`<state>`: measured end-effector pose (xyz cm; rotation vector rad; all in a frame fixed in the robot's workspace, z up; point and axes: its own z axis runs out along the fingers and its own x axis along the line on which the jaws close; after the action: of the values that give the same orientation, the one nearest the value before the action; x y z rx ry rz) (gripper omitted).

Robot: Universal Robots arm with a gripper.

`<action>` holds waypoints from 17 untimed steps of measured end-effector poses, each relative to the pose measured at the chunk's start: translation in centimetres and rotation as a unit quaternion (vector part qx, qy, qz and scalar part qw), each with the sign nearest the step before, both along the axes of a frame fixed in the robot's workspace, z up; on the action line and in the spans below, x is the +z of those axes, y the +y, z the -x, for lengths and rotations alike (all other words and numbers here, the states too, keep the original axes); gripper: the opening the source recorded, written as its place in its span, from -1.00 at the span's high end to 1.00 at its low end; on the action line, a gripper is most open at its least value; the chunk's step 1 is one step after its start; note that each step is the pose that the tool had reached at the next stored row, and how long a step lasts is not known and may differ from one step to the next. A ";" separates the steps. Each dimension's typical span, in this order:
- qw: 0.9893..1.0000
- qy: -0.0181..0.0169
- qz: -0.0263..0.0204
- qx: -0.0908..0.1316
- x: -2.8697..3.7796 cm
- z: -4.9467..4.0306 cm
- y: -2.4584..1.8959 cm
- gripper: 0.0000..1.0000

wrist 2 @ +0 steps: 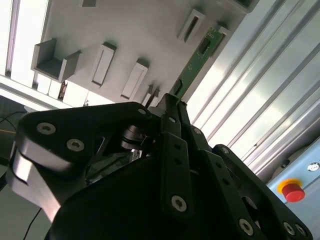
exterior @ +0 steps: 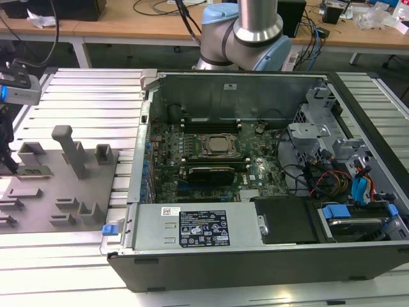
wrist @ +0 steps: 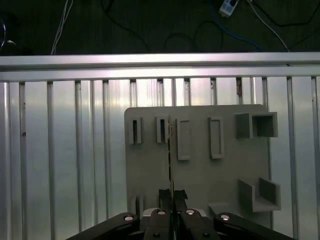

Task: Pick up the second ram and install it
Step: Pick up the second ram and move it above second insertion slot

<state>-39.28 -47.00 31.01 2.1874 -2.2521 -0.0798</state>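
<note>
One ram (wrist 2: 196, 60) — one gripper (wrist 2: 171, 102)

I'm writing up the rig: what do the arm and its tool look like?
The arm is a silver-grey tube with light-blue joint housings. The tool is black, its flat linked fingers studded with silver screw heads.

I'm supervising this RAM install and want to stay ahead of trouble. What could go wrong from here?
The gripper holds the ram in a narrow pinch, with much of the stick jutting free; it might tilt or slip. The open computer case is crowded with cables, which could snag it.
</note>
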 end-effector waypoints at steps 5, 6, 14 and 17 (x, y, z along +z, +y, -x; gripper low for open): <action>1.000 0.000 0.000 0.000 0.63 0.00 0.00 0.73; 1.000 0.000 0.000 0.000 0.80 0.00 0.00 0.73; 1.000 0.000 0.000 0.000 1.52 0.00 0.02 0.73; 1.000 0.000 0.000 0.000 1.89 0.00 0.03 0.73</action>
<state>-39.28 -46.97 32.90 2.1874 -2.2521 -0.0798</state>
